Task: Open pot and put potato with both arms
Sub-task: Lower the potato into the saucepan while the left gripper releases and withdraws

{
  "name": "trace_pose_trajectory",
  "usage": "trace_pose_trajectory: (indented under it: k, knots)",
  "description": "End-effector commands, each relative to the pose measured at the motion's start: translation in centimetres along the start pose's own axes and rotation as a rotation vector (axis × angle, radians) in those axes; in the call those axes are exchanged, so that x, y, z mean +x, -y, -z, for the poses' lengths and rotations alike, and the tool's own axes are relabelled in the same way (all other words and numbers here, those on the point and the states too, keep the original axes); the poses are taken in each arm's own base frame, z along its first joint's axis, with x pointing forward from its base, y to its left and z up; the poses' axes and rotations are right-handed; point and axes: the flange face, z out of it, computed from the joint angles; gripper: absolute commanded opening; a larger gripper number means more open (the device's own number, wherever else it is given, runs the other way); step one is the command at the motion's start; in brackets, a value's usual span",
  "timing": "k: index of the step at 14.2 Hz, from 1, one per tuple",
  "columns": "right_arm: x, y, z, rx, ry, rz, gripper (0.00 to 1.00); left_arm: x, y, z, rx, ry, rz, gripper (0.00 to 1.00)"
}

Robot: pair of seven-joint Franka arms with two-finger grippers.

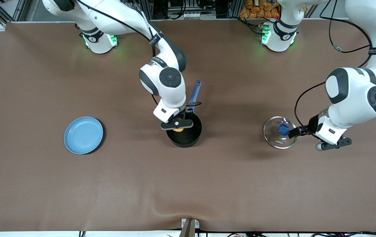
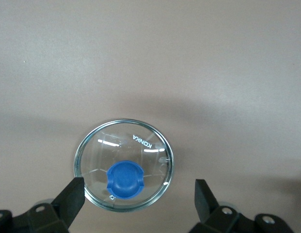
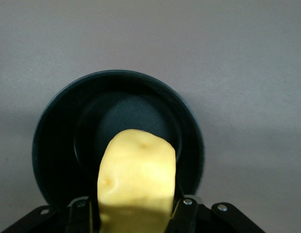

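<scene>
While the right arm bends down from its base at the desk's top edge, we see the right gripper [image 1: 178, 126] hanging wrist-down over the open pot [image 1: 185, 131], its fingers [image 3: 183, 212] clamped on the potato [image 3: 136, 180] just above the black bowl. The pot stands mid-desk, its blue handle [image 1: 194, 92] pointing toward the robots' edge. We find the left arm folded low near its end of the desk, the left gripper [image 2: 138, 194] spread wide over the glass lid [image 2: 123, 165], which lies flat on the brown mat [image 1: 240, 181]. A blue plate [image 1: 83, 135] sits toward the right arm's end.
</scene>
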Motion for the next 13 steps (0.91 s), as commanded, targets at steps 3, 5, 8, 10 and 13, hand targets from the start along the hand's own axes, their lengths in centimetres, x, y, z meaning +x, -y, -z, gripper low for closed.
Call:
trace_pose_trajectory:
  k: [3,5,8,10,13]
  knots:
    - [-0.4,2.3,-3.9,-0.009,-0.051,-0.001,0.00,0.0,0.0,2.3,-0.013,-0.011,-0.012,1.00]
    - [-0.6,2.4,-5.3,-0.014,-0.052,0.008,0.00,-0.2,-0.3,4.3,-0.018,-0.039,-0.012,1.00]
    - [-1.1,2.8,-6.9,-0.008,-0.056,0.018,0.00,-0.5,-1.4,8.7,0.007,-0.031,-0.046,1.00]
    - [-1.1,2.8,-6.9,-0.008,-0.056,0.018,0.00,-0.2,-2.1,12.5,0.044,-0.030,-0.071,1.00]
    - [-1.0,2.7,-6.9,-0.009,-0.056,0.016,0.49,-0.6,-3.3,16.7,0.055,0.010,-0.057,1.00]
